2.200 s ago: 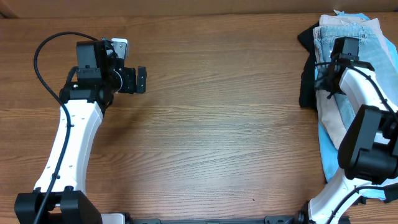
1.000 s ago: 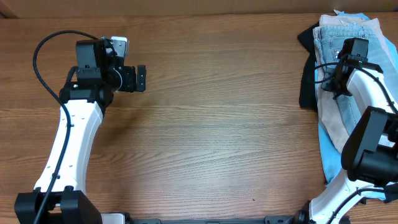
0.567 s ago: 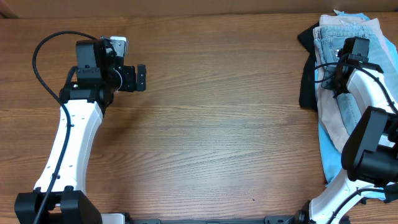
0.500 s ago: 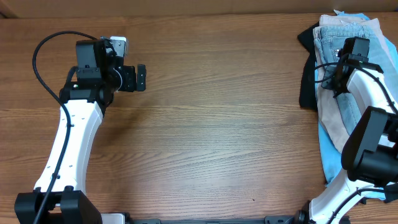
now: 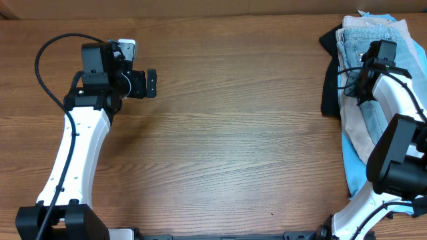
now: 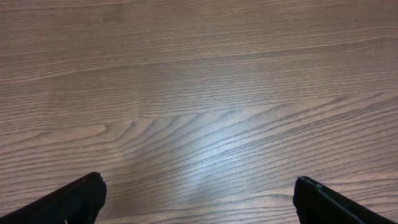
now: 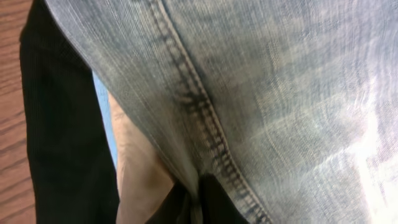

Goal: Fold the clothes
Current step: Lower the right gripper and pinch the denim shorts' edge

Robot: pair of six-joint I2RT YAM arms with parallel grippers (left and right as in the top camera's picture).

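Note:
The clothes lie in a pile at the table's right edge. The light-blue denim shorts [image 5: 350,41] are on top, over a beige garment [image 5: 358,130], a sky-blue one [image 5: 353,175] and a black one [image 5: 328,87]. My right gripper [image 5: 357,88] is down on the pile, shut on a fold of the denim shorts [image 7: 280,93] beside a stitched seam; its fingers [image 7: 199,202] pinch the cloth. Black [image 7: 62,124], beige [image 7: 137,168] and sky-blue [image 7: 102,106] cloth show beneath. My left gripper [image 5: 152,85] is open and empty over bare wood [image 6: 199,190].
The wooden table [image 5: 233,133] spans the view. The left arm stands at the far left with a black cable looping above it [image 5: 50,50]. The pile hangs partly over the right table edge.
My right wrist shifted slightly to the right over the pile about two seconds ago and has been still since. The left arm has not moved.

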